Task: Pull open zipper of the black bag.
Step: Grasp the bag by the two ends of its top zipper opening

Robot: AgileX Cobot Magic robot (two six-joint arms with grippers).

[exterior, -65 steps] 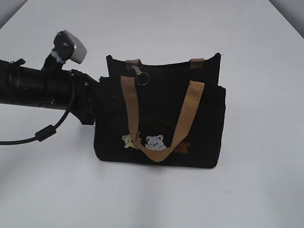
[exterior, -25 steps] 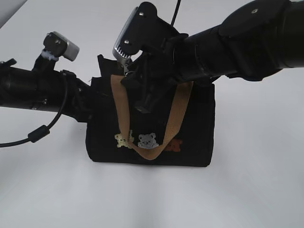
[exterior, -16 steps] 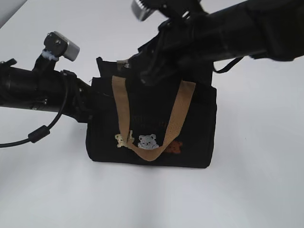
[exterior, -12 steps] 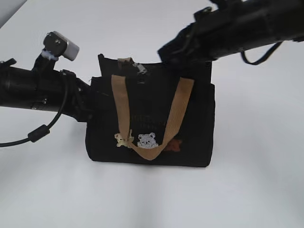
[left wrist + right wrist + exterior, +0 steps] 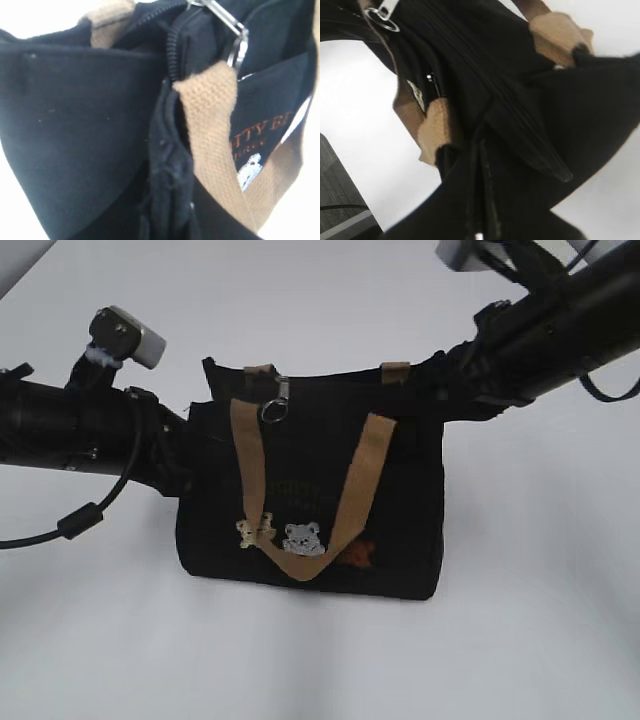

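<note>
Black bag (image 5: 310, 510) is sitting upright on the white table (image 5: 540, 640), bear patches (image 5: 300, 537) facing the exterior camera, front tan handle (image 5: 350, 490) hanging down the front face, rear handle tabs peeking over the back edge. Left arm (image 5: 80, 425) is coming in from the left and meeting the bag's left end wall; left gripper itself is buried behind the fabric in the exterior view and its fingers aren't showing in the left wrist view either, which is filled by bag cloth, so the fingers are standing at a narrow gap and I can't tell whether they're pinching the fabric or not. Right arm (image 5: 540, 340) is reaching in from the upper right, tip sitting at the bag's top right corner; right gripper fingers are fully closed, and the frames aren't showing anything between them. Zipper (image 5: 172, 47) is running along the top edge; its silver pull with key-ring (image 5: 274, 406) is hanging at the top left, well to the left of the right fingers, just right of where the left arm meets the bag. Nothing is touching the pull.
</note>
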